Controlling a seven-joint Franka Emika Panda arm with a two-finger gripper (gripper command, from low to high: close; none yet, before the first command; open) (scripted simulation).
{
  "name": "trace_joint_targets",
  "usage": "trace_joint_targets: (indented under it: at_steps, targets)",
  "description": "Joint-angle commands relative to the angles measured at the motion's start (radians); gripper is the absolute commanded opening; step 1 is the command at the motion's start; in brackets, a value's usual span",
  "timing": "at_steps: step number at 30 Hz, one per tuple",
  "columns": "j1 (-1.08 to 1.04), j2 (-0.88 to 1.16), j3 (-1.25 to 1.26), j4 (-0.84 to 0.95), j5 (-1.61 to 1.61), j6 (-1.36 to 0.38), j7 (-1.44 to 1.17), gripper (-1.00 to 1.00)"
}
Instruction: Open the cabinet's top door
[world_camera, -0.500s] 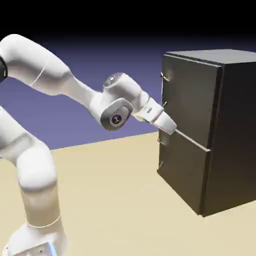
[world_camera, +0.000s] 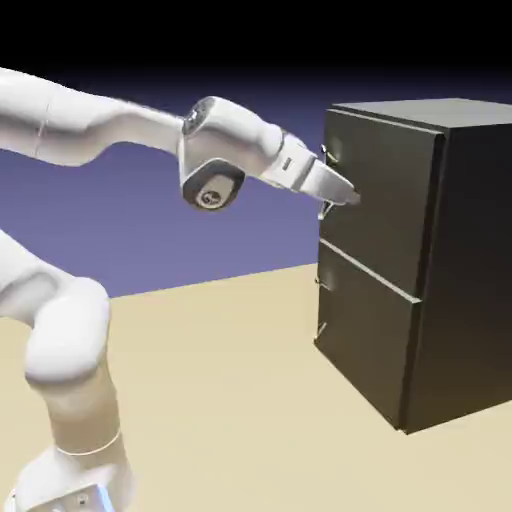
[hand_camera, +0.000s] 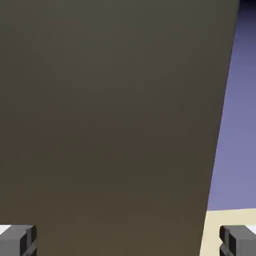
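My gripper is spread wide, nothing between its fingertips. In the exterior view, just right of it stands the cabinet's top door, closed, its handle near my fingertips; the lower door lies below me.

Exterior view: open air lies over the tabletop to the left of the cabinet and below the raised forearm, while the closed top door and lower door form a flat wall barring any way into the cabinet. The upper door's handle juts out at its left edge, near the gripper, an obstacle on that side; whether the two touch cannot be told. Hand view: dark panel blocks most of the field ahead, with a free strip past its edge on the right, backdrop and tabletop showing there.
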Motion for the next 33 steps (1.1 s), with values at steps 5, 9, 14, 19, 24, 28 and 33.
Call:
trace_joint_targets:
  at_steps: [5,9,14,19,24,28,33]
  targets:
    - [-0.078,-0.051,0.1,0.044,0.218,0.001,-0.127,0.0]
    - [-0.141,-0.091,0.18,0.08,0.392,0.002,-0.228,0.0]
    - [-0.219,-0.142,0.28,0.124,0.609,0.003,-0.354,0.0]
    - [-0.297,-0.192,0.38,0.168,0.827,0.004,-0.481,0.0]
    - [-0.375,-0.243,0.479,0.212,1.044,0.005,-0.607,0.0]
    - [-0.437,-0.284,0.559,0.248,1.218,0.006,-0.708,0.0]
    - [-0.516,-0.334,0.659,0.292,1.435,0.007,-0.835,0.0]
